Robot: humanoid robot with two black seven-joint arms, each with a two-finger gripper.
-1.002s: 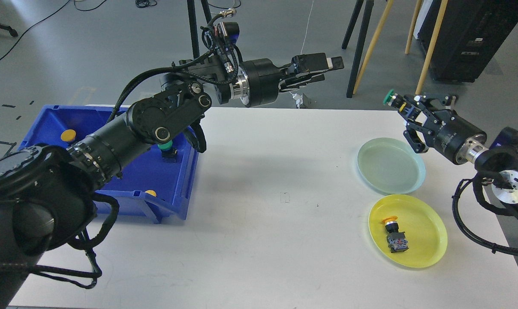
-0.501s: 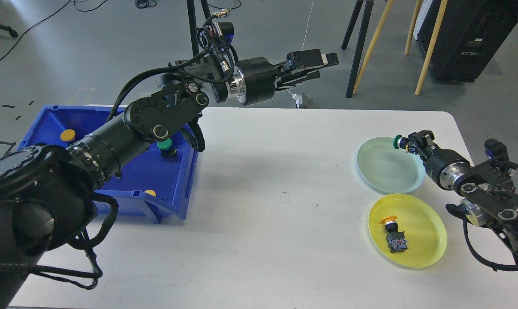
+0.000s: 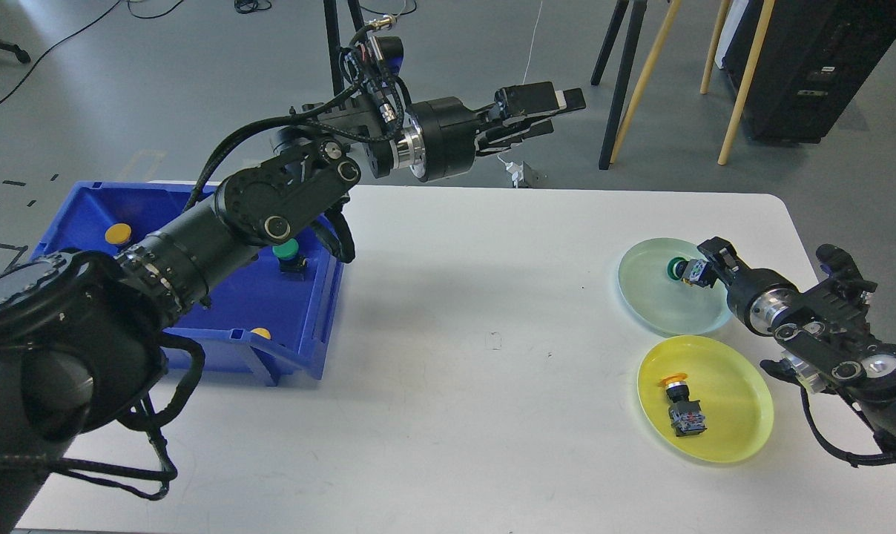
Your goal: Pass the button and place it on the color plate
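My right gripper (image 3: 696,268) is shut on a green-capped button (image 3: 676,268) and holds it low over the pale green plate (image 3: 652,300) at the right of the white table. A yellow-capped button (image 3: 682,408) lies in the yellow plate (image 3: 737,423) just in front of it. My left gripper (image 3: 555,111) is held high beyond the table's far edge, empty, with its fingers slightly apart. In the blue bin (image 3: 300,326) at the left lie another green-capped button (image 3: 291,256) and two yellow-capped ones (image 3: 118,234).
The white table (image 3: 455,311) has a rounded far right corner. Tripod legs (image 3: 615,89) and wooden poles (image 3: 741,81) stand on the floor behind the table, with a black cabinet (image 3: 819,59) at the far right.
My right gripper has come down and toward me with the green-capped button, from above the far right edge to low over the pale green plate. My left arm has barely moved.
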